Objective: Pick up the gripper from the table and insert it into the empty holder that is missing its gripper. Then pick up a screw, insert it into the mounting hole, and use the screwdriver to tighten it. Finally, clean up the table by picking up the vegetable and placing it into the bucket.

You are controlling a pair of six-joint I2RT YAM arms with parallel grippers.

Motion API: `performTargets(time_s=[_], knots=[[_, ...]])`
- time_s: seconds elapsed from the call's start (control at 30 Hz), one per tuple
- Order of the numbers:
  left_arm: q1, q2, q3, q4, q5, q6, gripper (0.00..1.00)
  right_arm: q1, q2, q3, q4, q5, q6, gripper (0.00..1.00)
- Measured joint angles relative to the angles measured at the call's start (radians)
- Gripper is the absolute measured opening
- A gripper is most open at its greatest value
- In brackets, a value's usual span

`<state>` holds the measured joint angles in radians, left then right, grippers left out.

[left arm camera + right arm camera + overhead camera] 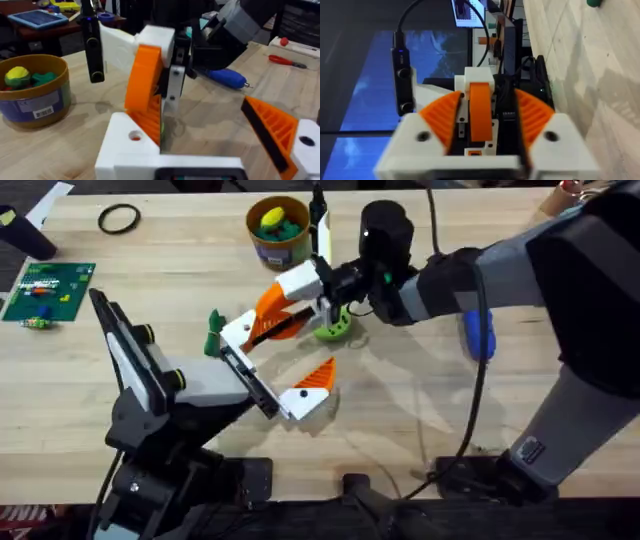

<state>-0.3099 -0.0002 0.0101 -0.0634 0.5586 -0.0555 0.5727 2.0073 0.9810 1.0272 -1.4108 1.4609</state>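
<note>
Gripper (272, 308), orange wedge with white base, sits on left arm; left claw (270, 365) apart.

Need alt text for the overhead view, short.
The right pincer is open beside the long orange gripper finger in the left arm's white holder mid-table. A bucket of toy food stands behind; a blue screwdriver lies to the right.

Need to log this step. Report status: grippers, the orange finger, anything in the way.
Right gripper open near the gripper, set in the holder on the left arm. Left gripper open, one finger missing. Green vegetable close behind; screwdriver lies aside.
</note>
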Motion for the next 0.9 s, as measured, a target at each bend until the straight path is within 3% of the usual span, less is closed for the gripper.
performTargets(time_s=[0.07,0.13,0.53,0.7,0.9], knots=[[0.0,0.0,0.0,0.0,0.003,0.0,0.986,0.007,0.004,0.0,-0.001,0.0,-0.002,0.923],[0.0,0.0,0.0,0.0,0.004,0.002,0.986,0.011,0.004,0.0,-0.003,0.0,-0.003,0.991],[0.0,0.0,0.0,0.0,0.006,0.003,0.986,0.013,0.004,0.0,-0.015,0.011,-0.003,0.997],[0.0,0.0,0.0,0.0,0.006,0.003,0.987,0.012,0.004,0.001,-0.142,0.027,-0.023,0.997],[0.0,0.0,0.0,0.0,0.007,0.003,0.986,-0.023,-0.034,0.003,-0.304,0.047,-0.203,0.997]])
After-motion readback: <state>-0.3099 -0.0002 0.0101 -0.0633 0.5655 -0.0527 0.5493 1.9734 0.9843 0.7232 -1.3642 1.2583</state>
